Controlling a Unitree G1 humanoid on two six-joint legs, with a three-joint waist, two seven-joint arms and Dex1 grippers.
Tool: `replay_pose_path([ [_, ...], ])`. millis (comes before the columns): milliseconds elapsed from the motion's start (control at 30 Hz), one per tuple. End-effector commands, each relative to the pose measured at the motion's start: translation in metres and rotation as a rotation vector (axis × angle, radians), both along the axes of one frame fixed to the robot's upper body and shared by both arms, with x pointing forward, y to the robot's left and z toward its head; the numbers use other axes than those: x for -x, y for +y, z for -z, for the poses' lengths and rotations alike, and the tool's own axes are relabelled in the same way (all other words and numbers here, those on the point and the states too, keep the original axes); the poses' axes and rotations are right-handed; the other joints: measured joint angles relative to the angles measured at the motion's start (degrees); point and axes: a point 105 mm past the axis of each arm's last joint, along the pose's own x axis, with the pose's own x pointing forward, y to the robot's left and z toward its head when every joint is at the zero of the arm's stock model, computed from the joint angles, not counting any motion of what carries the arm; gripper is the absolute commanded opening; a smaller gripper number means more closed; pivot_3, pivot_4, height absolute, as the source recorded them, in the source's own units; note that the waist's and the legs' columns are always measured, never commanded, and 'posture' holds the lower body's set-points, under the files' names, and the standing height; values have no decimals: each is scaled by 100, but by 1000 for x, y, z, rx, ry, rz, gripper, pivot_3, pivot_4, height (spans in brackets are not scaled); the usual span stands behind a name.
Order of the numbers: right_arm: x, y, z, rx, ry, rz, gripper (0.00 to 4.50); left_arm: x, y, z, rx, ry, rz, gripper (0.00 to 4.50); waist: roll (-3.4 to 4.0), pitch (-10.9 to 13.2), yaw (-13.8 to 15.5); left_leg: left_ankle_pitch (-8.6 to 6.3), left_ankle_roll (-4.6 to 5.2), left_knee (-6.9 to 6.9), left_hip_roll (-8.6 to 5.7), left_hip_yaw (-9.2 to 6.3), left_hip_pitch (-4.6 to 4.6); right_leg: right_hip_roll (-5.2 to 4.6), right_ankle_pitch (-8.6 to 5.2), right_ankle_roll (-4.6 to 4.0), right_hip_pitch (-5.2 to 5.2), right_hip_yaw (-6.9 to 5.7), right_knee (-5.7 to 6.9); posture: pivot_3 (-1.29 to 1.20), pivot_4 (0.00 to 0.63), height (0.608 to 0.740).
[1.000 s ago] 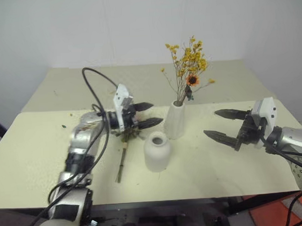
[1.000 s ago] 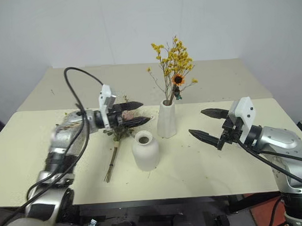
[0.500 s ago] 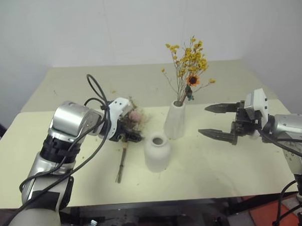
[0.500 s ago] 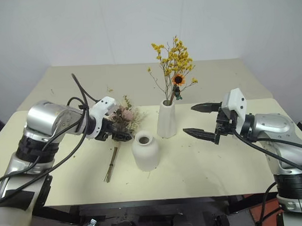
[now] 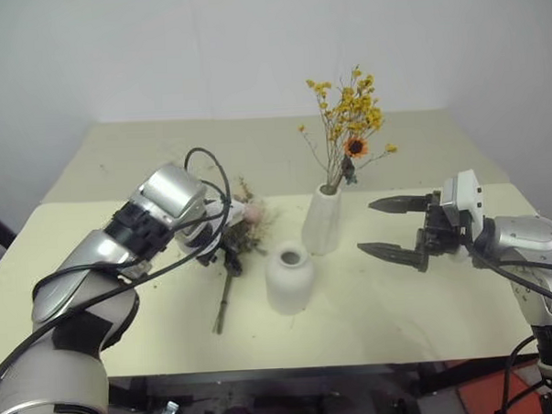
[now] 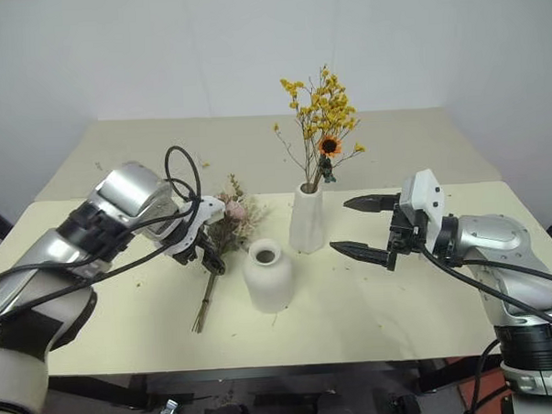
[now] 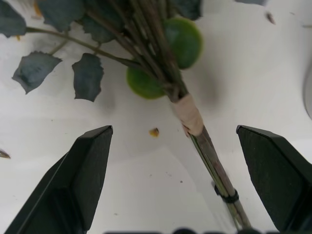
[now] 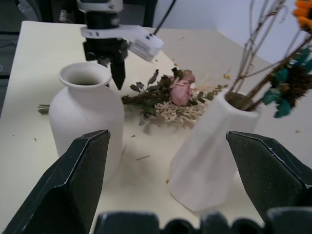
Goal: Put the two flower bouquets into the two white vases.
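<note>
Squat vase (image 6: 268, 276) standing empty nearest, mouth up, awaiting rose bunch (image 6: 224, 229) lying flat on table (image 6: 372, 304) just beside it.

Left gripper (image 7: 170, 161) hovering spread, pointing down, straddling taped stems (likely lining up pinch).

Right gripper (image 6: 359, 226) waiting spread, holding nothing.

Tall vase (image 6: 306, 219) behind, holding yellow spray (image 6: 319, 109) already.

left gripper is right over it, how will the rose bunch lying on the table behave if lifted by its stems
The rose bunch will probably feel light but top-heavy, so its full head may droop. Its thin stems look taped together, so they should lift as one. Dry bits may shed, judging by crumbs on the table.
</note>
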Motion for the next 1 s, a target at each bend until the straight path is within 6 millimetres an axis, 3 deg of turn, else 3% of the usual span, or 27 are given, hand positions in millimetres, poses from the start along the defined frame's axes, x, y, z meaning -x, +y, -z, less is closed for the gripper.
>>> replay_pose_path([
  [33,4,1,-13,-12,-63,1,4500,-6,-2,-4,-18,13,-65,4438,0,0,-3,0,0,0,0,-1,-4,-1,0,0,-1,0,-2,0,150,740],
  [400,6,3,-13,-24,-64,2,4500,-11,-8,12,-64,57,-192,4438,0,0,-14,0,0,0,-3,-2,3,-2,0,0,4,1,1,0,150,740],
  [533,6,2,-13,-25,-64,4,4500,-12,-11,10,-52,45,-195,3631,0,0,-16,0,0,0,-4,-2,7,-2,0,1,7,1,3,0,150,740],
  [900,2,3,-14,-29,-67,3,4500,-19,-6,-5,-35,-26,-201,225,-1,0,-24,0,-1,0,-5,-2,-4,-4,1,1,0,1,-1,0,150,740],
  [1000,1,3,-14,-30,-67,1,4500,-21,-4,-12,-21,-71,-182,103,-1,0,-29,0,-1,0,-5,-2,-4,-4,1,1,-2,1,1,0,150,740],
])
